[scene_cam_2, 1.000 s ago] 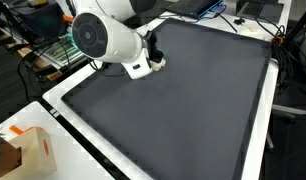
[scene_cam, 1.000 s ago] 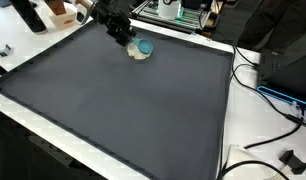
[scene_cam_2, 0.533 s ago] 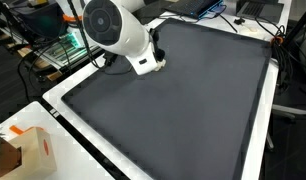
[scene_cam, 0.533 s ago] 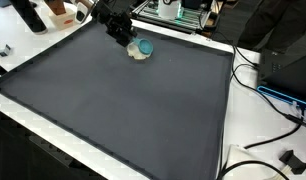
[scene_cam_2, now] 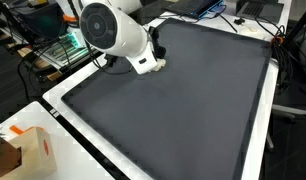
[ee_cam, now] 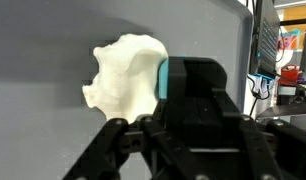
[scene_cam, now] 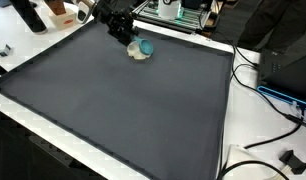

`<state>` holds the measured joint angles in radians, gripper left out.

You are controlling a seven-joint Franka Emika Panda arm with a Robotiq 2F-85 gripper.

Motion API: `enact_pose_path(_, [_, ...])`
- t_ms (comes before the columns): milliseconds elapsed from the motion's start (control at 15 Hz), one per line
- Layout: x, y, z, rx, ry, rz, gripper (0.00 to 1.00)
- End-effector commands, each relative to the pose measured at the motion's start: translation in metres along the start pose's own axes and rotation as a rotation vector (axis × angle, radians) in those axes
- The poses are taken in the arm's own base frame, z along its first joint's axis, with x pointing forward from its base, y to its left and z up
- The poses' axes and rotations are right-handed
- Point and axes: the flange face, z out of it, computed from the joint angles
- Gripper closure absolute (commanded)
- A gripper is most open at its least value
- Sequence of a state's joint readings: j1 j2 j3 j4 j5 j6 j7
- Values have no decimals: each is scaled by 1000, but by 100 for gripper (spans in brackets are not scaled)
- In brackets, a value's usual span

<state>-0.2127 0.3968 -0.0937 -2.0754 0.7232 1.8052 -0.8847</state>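
Our black gripper [scene_cam: 124, 36] hangs by the far edge of the dark grey mat [scene_cam: 123, 110], right at a teal round piece [scene_cam: 145, 46] resting on a white crumpled lump [scene_cam: 138, 55]; we cannot tell how far its fingers are spread, and we judge that a skewed descent could shove both off the mat.

Seen from the wrist view, the gripper [ee_cam: 188, 100] masks most of a teal object [ee_cam: 163, 78] and the right edge of a white lump [ee_cam: 123, 72]; how its jaws stand is unreadable.
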Motion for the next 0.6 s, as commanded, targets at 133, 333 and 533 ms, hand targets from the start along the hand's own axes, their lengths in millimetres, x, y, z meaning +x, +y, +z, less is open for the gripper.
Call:
enact_pose_path(133, [-13,-5,-5,17,47,-10,75])
enact_pose_path(333, [-16,-21,-9,-14,51,-10,75])
enact_pose_path(533, [-18,-47,-17,-56,58,-18,75])
